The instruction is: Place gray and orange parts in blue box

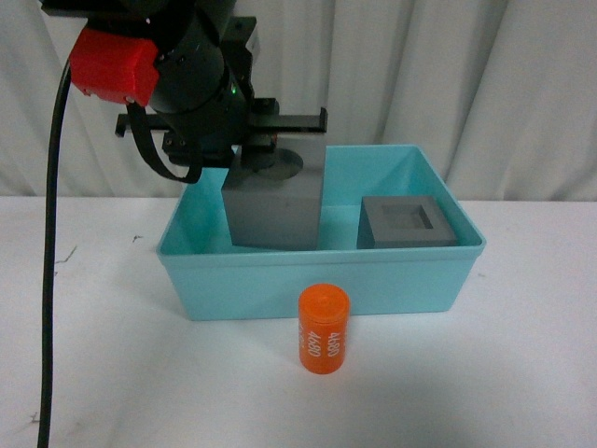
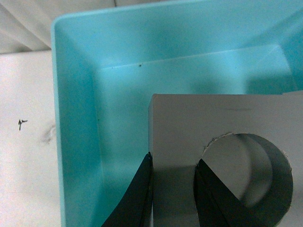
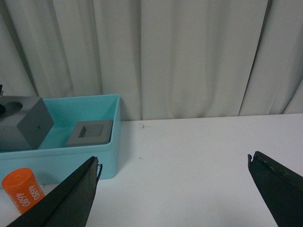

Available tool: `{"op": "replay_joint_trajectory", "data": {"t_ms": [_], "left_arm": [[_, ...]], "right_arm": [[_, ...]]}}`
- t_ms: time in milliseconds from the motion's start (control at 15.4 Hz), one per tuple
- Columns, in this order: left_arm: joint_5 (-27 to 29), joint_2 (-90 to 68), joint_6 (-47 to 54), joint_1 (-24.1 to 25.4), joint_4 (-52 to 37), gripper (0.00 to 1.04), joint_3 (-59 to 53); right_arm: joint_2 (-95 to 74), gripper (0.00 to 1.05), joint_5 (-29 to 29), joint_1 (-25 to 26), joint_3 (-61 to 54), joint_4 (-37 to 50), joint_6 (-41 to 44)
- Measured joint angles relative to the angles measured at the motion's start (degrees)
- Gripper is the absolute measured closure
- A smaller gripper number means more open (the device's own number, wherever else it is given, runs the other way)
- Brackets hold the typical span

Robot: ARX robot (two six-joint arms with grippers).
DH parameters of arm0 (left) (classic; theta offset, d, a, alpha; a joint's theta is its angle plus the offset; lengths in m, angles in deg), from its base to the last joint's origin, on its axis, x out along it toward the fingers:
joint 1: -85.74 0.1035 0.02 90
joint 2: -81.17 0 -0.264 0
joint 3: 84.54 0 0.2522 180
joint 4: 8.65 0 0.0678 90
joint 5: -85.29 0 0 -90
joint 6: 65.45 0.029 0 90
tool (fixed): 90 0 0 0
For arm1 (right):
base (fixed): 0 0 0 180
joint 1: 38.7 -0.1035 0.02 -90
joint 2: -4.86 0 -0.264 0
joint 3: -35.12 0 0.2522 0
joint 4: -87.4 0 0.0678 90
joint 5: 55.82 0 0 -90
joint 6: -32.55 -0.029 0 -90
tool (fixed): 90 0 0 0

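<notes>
We count: gray cubes (image 1: 275,201) (image 1: 408,222), two; orange cylinder (image 1: 323,329), one.
Wrist views add: left gripper (image 2: 173,163) pinches round-recess cube (image 2: 189,118); right gripper (image 3: 173,163) spread.

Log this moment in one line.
left gripper: shut on round-hole cube, inside box walls | right gripper: open | square-hole cube: in box | orange cylinder: on table, outside box

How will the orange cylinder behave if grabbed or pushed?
The orange cylinder stands upright on the table and is somewhat taller than wide, so a push near its top may tip it. Once on its side it would likely roll. It looks like rigid, smooth plastic, so it is probably stiff and light, and perhaps a bit slippery on its curved wall.
</notes>
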State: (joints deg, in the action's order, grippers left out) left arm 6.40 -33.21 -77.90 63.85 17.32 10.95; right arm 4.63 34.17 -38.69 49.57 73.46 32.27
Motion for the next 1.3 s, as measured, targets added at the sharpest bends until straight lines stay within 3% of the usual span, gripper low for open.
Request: {"op": "replay_joint_trajectory", "data": {"t_ms": [390,651,846,1106,1171,1236,1302], "left_arm": [[2.21,-0.33,0.68,0.74,-0.17,0.85,-1.66],[0.61,2.73,1.4,1.05,-1.92,0.38,-4.48],[-1.31,12.26,2.25,0.96,-8.11,0.06,-9.11],[-4.44,28.02,2.43,-0.31,-16.61,0.07,-17.25],[-1.57,30.84,3.85,-0.85,-22.16,0.1,-20.79],[4.79,33.55,6.86,-0.7,-32.92,0.2,-26.97],[7.37,37.22,9.14,1.11,-40.94,0.32,-34.49]], "right_arm": [[0.0,0.06,0.0,0.0,0.0,0.0,0.0],[0.0,0.06,0.0,0.0,0.0,-0.02,0.0],[0.0,0.06,0.02,0.0,0.0,0.0,0.0],[0.0,0.06,0.0,0.0,0.0,0.0,0.0],[0.0,0.06,0.02,0.0,0.0,0.0,0.0],[0.0,0.06,0.0,0.0,0.0,0.0,0.0],[0.0,0.06,0.02,0.0,0.0,-0.02,0.0]]}}
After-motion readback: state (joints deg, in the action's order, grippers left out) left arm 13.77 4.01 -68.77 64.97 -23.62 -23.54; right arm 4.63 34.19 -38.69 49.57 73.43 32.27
